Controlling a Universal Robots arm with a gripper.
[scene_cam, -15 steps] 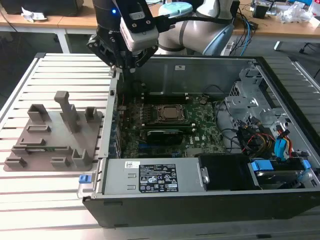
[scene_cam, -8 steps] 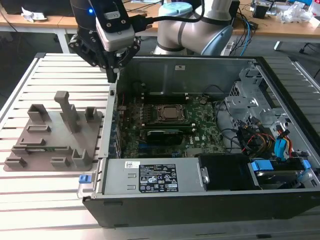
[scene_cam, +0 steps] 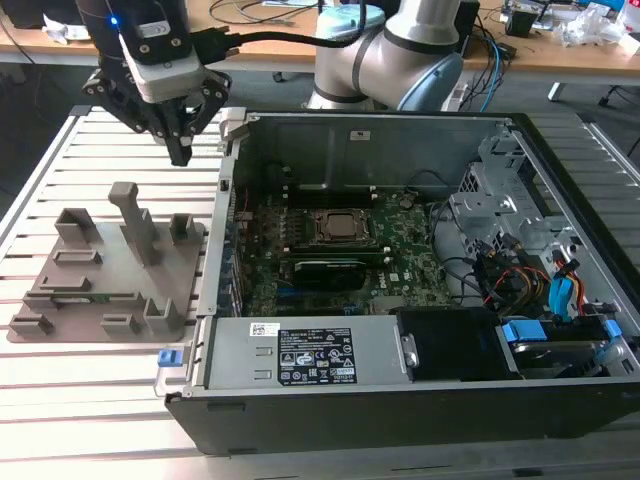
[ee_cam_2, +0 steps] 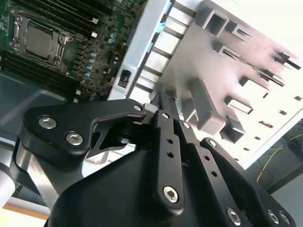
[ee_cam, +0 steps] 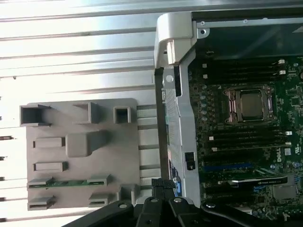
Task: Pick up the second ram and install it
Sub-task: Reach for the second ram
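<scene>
Over the table (scene_cam: 60,160), between plate (scene_cam: 100,280) and case (scene_cam: 380,150), gripper (scene_cam: 180,152) hangs with fingers pinched together, empty. Ram (ee_cam: 64,182) sits on edge in a near plate slot, the exterior view's left, probably so its top edge can be gripped.

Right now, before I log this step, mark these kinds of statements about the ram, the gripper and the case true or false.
1. The second ram lies in a slot of the grey fixture plate. True.
2. The gripper holds the ram. False: its fingers are shut on nothing, up and apart from the plate.
3. The computer case is open, with its motherboard showing. True.
4. A cooler covers the CPU socket. False: the socket is uncovered.
</scene>
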